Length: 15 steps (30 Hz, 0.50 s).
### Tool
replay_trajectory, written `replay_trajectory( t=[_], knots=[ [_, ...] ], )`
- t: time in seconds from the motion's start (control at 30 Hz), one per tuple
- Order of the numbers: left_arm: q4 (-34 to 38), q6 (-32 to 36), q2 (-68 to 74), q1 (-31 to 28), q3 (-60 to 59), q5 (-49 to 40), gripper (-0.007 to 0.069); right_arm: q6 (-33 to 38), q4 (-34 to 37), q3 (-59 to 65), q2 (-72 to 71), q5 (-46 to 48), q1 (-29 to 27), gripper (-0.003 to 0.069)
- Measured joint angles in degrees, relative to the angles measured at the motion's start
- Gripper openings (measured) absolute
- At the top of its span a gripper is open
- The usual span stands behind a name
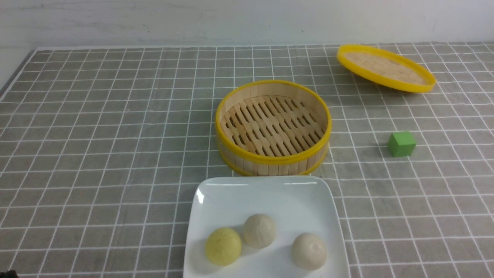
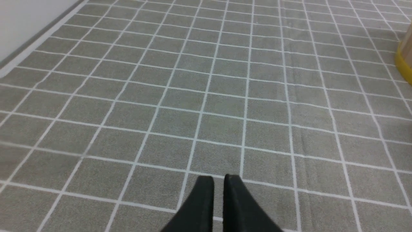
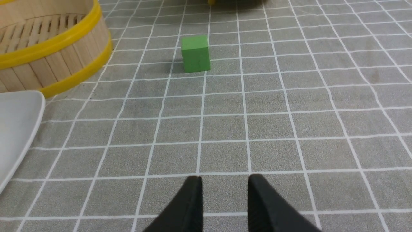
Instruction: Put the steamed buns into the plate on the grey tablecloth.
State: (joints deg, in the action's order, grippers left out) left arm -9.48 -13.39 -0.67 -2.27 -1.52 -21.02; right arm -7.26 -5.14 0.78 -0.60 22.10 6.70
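Two cream-white steamed buns (image 1: 259,230) (image 1: 308,251) lie in the white square plate (image 1: 266,193) at the near middle of the grey tablecloth (image 1: 96,135). A yellow steamed bun (image 1: 223,246) lies beside them in the plate. Neither gripper shows in the front view. In the left wrist view my left gripper (image 2: 219,178) is shut and empty, low over bare cloth. In the right wrist view my right gripper (image 3: 224,180) is slightly open and empty over bare cloth, with the plate's edge (image 3: 16,129) off to one side.
The empty bamboo steamer basket (image 1: 270,162) stands just behind the plate; it also shows in the right wrist view (image 3: 54,64). Its yellow-rimmed lid (image 1: 386,67) lies tilted at the back right. A green cube (image 1: 401,144) sits on the cloth at the right.
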Motion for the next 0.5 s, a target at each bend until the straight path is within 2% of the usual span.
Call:
replay_trajectory(
  t=[0.13,0.33,0.5],
  knots=[
    [0.0,0.0,0.0,-1.0,0.0,0.0,0.0076,0.0,0.0,0.0,0.0,0.0,0.0,0.0227],
    [-0.2,0.0,0.0,3.1,0.0,0.0,0.0087,0.0,-0.1,0.0,0.0,0.0,0.0,0.0237],
    [-0.2,0.0,0.0,3.3,0.0,0.0,0.0089,0.0,-0.1,0.0,0.0,0.0,0.0,0.0237]
  ],
)
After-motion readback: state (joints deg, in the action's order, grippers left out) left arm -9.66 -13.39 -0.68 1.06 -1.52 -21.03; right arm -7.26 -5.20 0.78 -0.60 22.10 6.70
